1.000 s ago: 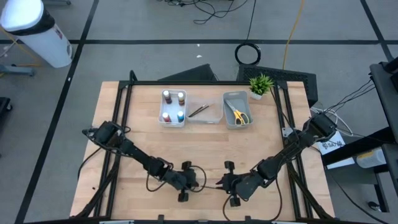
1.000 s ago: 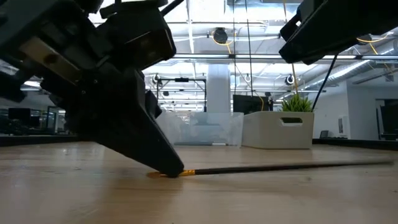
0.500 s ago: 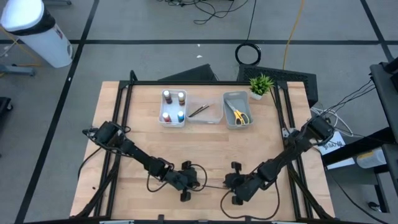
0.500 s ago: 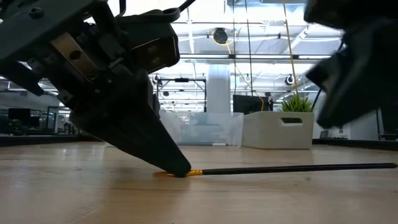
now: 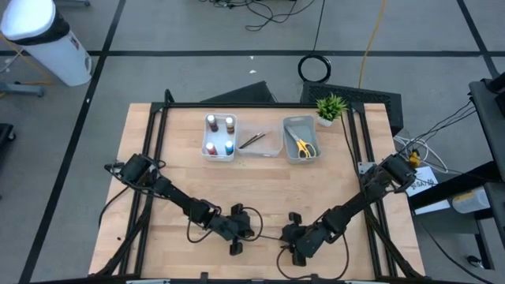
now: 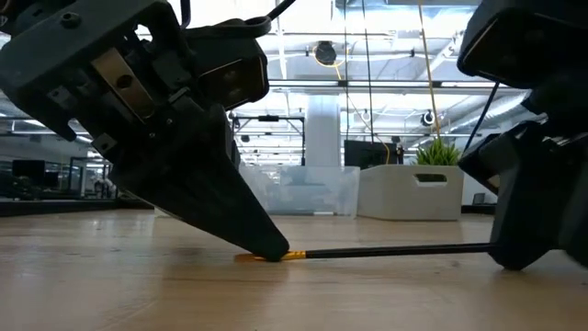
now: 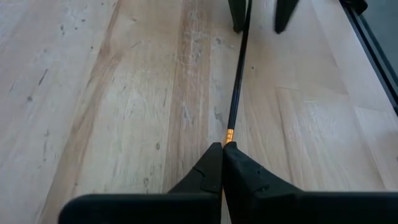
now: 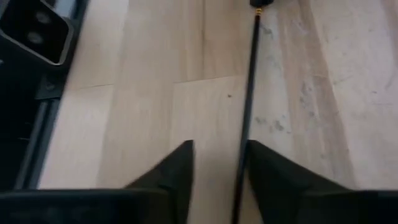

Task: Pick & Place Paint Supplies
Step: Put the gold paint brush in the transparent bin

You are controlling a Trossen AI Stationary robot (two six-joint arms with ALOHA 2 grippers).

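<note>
A thin dark brush (image 5: 268,234) with a gold ferrule lies flat on the wood near the table's near edge. My left gripper (image 7: 222,148) is shut on its ferrule end, also seen in the low view (image 6: 276,252). My right gripper (image 8: 217,171) is open, low at the table, and its fingers stand on either side of the brush's shaft (image 8: 249,99) near the free end. I cannot tell whether they touch it. Four paint bottles (image 5: 219,135) stand in the white tray. More brushes (image 5: 252,140) lie in the clear tray, and yellow-handled scissors (image 5: 302,145) lie in the grey tray. My left gripper pinches the brush at its gold ferrule (image 7: 228,135) between the two fingertips. The fingers slant down from the table's left side and lie along the brush. The brush lies flat on the table, with its shaft (image 6: 395,249) running toward the right gripper. The tip shows just beyond the fingers.
The three trays stand in a row toward the table's far edge, with a small potted plant (image 5: 331,106) beside the grey tray (image 5: 300,126). Black frame rails (image 5: 154,150) run along both sides of the table. Bare wood lies between the grippers and the trays.
My right gripper has come down from above the table to the wood and now stands over the brush's free end, fingers open. My left gripper, still shut on the ferrule end, has shifted a little toward the right arm, sliding the brush with it.
</note>
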